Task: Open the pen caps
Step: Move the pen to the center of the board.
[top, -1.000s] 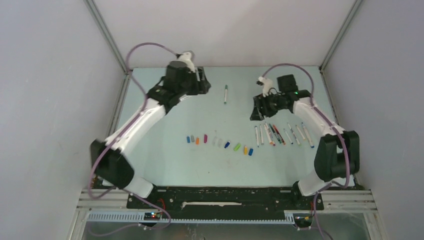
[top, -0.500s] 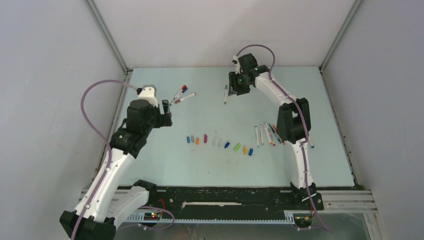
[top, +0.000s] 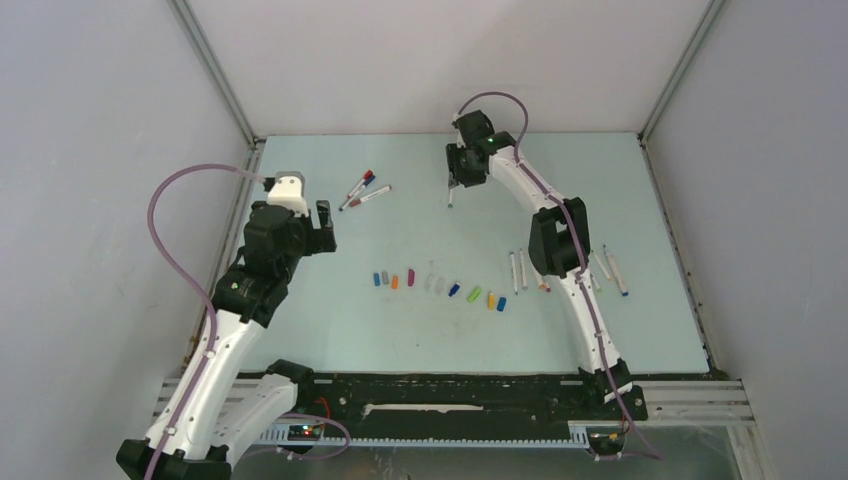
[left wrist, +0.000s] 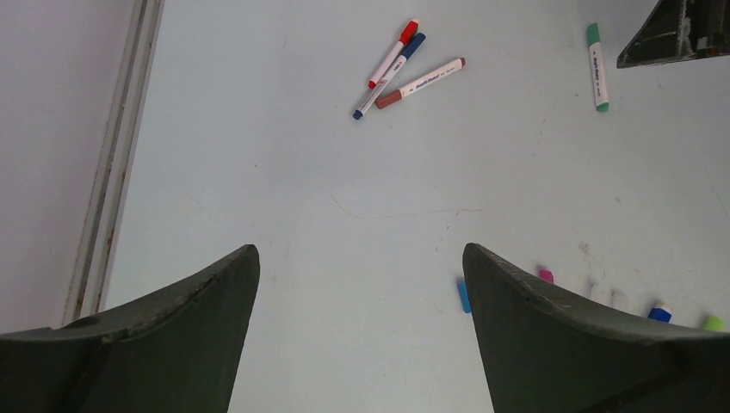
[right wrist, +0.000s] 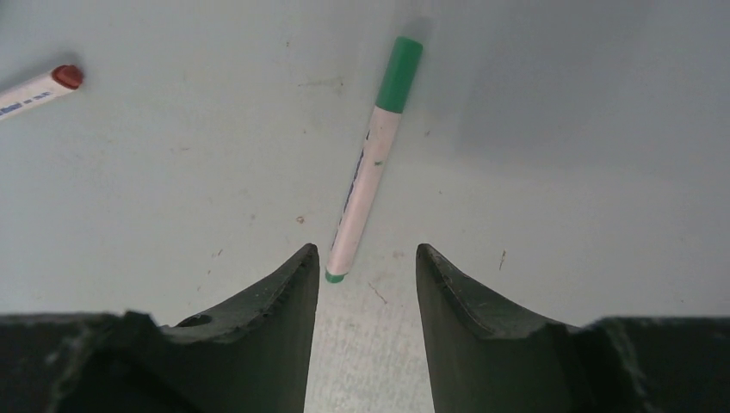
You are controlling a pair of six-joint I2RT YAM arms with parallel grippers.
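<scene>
Hovering, right gripper (right wrist: 368, 267): jaws parted, nothing between them, low over the table's (top: 420, 330) far middle.
Green-capped pen (right wrist: 372, 163): lying flat just ahead of the fingers (right wrist: 275, 301), its butt end at their gap, green cap (right wrist: 400, 73) pointing away.
Left gripper (left wrist: 361, 292): jaws spread wide and empty, above the table's left side.
Three capped pens (left wrist: 405, 69): clustered well ahead of it, red, blue and brown.
Loose pen caps (top: 440, 287): strung in a row mid-table, between both arms.
Uncapped pens (top: 520, 270): beside the right arm's elbow.
</scene>
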